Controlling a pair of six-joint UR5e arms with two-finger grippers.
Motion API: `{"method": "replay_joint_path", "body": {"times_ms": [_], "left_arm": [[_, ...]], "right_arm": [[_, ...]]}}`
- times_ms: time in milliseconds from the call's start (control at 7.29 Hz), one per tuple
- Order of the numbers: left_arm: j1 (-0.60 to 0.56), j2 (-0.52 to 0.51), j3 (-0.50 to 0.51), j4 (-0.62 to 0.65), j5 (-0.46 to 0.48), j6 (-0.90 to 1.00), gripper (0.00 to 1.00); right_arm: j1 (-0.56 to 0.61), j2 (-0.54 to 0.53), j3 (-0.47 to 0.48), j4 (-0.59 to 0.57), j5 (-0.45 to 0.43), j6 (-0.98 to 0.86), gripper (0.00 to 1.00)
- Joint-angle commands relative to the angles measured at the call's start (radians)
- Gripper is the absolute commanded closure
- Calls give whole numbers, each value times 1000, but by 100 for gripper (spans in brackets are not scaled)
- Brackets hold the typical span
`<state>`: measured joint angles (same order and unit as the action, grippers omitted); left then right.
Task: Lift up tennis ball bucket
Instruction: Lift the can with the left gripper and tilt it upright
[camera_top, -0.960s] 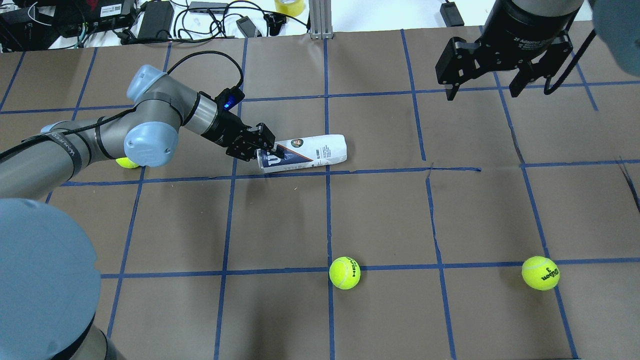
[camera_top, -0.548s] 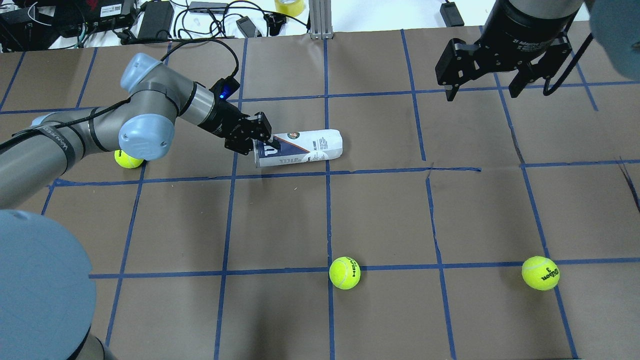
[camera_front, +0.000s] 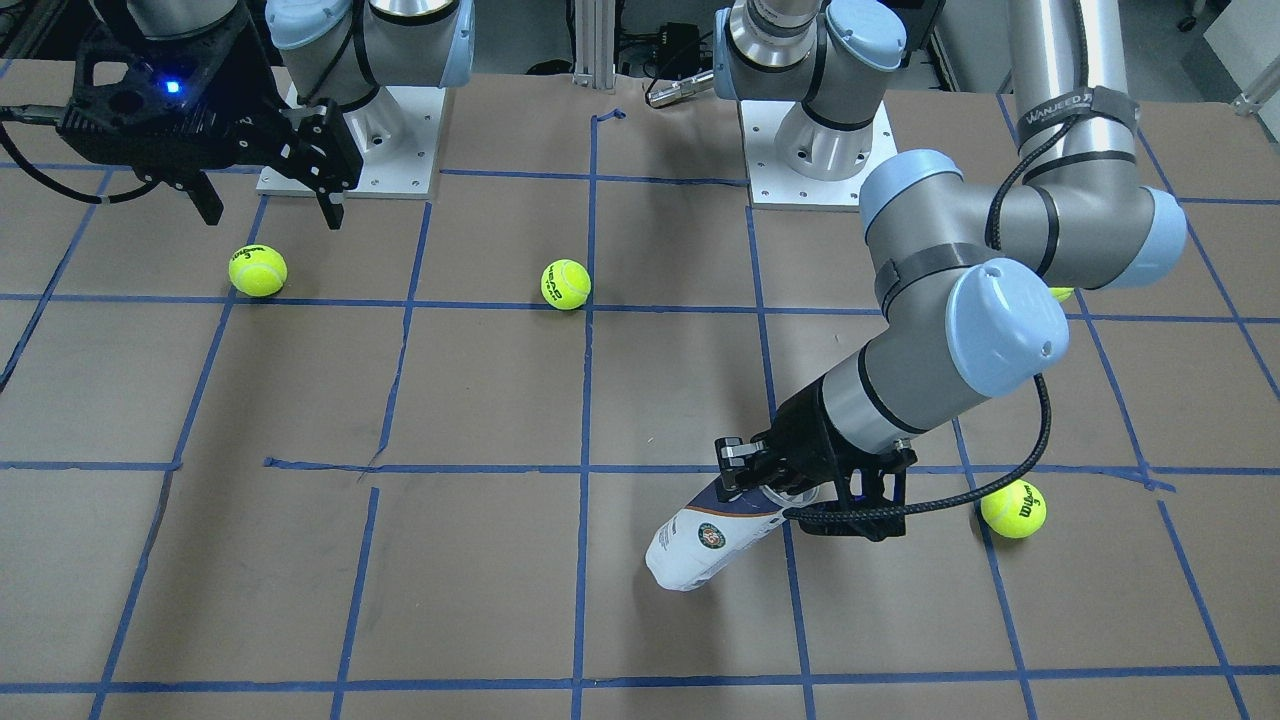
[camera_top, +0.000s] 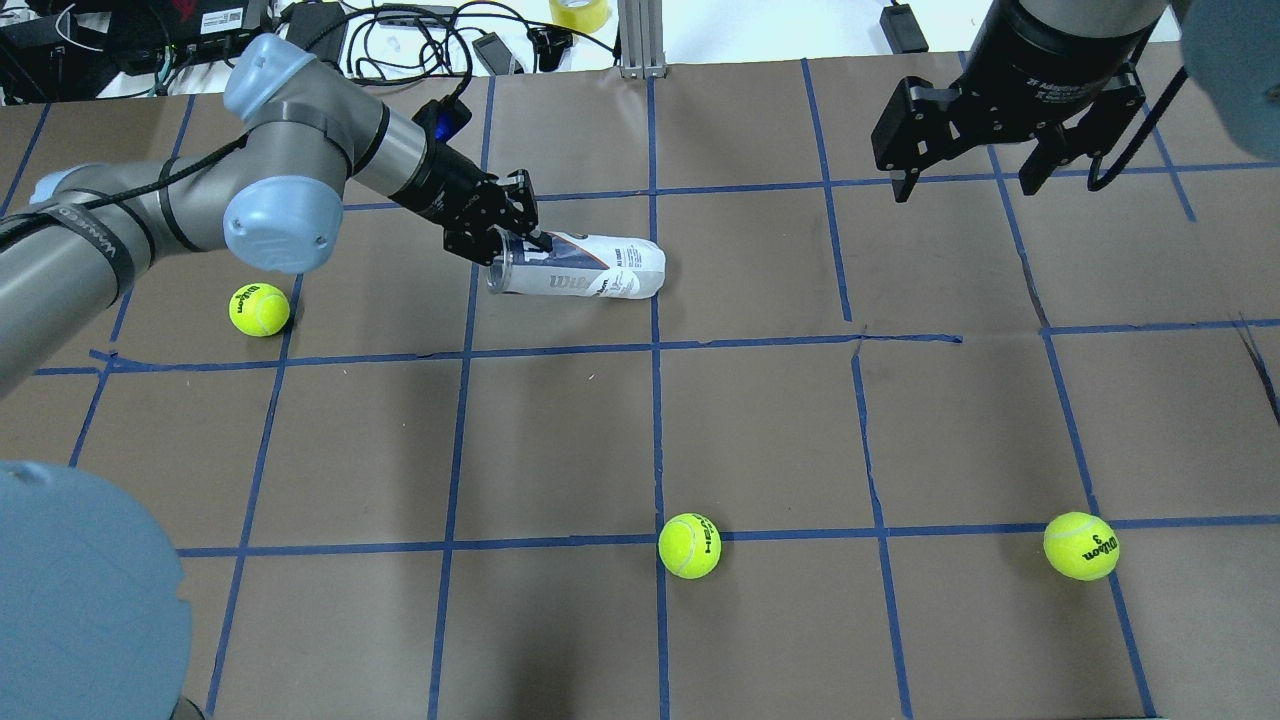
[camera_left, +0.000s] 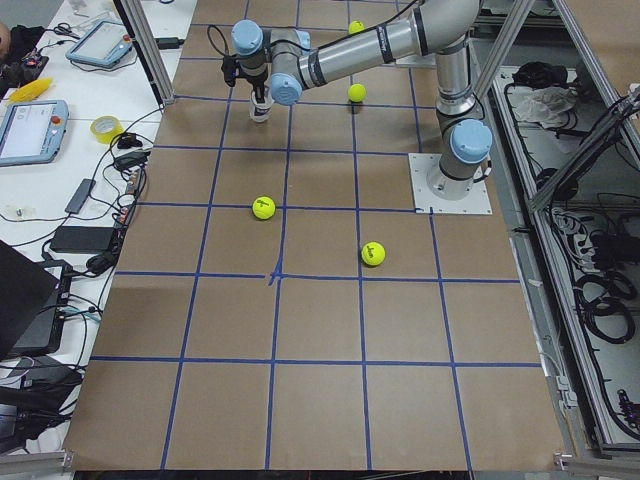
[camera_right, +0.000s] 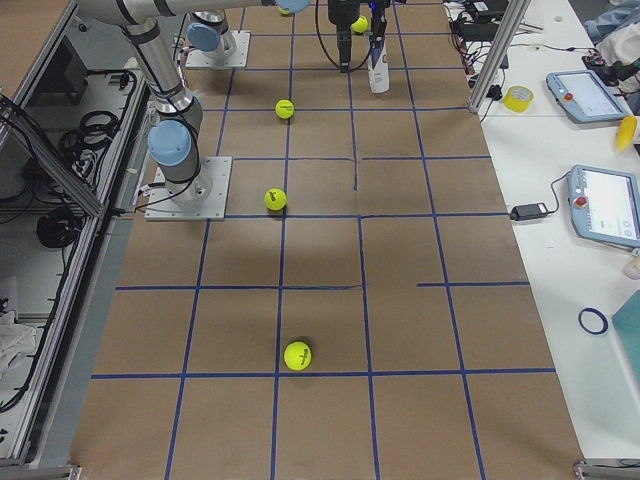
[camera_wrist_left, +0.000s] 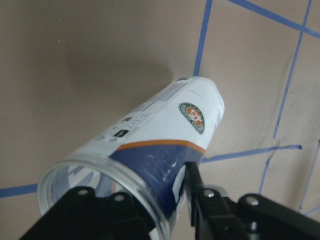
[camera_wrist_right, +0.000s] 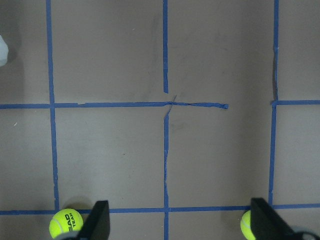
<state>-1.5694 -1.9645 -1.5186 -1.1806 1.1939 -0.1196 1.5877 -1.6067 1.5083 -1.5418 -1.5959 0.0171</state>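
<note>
The tennis ball bucket (camera_top: 590, 272) is a clear tube with a white-and-dark-blue label and looks empty. My left gripper (camera_top: 512, 247) is shut on its open rim. In the front-facing view the bucket (camera_front: 705, 545) hangs tilted from the left gripper (camera_front: 768, 488), closed end low. I cannot tell whether that end touches the table. The left wrist view shows the bucket (camera_wrist_left: 165, 135) with a finger (camera_wrist_left: 196, 197) on the outside of its wall. My right gripper (camera_top: 965, 185) is open and empty, high at the upper left in the front-facing view (camera_front: 265, 215).
Four tennis balls lie on the brown gridded table: two near the left arm (camera_top: 259, 309), one near the front centre (camera_top: 689, 545), one at the front right (camera_top: 1081, 546). Cables and power bricks (camera_top: 310, 40) lie beyond the far edge.
My left arm has risen and swung toward the far edge with the bucket in its grip. The bucket's open end has lifted and the tube has turned. The right gripper has not moved.
</note>
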Motion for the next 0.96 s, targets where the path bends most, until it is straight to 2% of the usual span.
{"method": "replay_joint_path", "body": {"times_ms": [0, 137, 411, 548, 823], "left_arm": [[-55, 12, 98, -66, 203, 47, 100], [-82, -3, 118, -67, 290, 96, 100], [-112, -31, 123, -57, 317, 437, 100], [-130, -48, 124, -54, 317, 489, 100], [-162, -65, 127, -70, 380, 506, 100]], "right_arm": [[-2, 1, 1, 2, -4, 1, 0], [0, 1, 1, 2, -3, 1, 0], [0, 1, 1, 2, -2, 1, 0], [0, 1, 1, 2, -1, 1, 0], [0, 1, 1, 3, -2, 1, 0]]}}
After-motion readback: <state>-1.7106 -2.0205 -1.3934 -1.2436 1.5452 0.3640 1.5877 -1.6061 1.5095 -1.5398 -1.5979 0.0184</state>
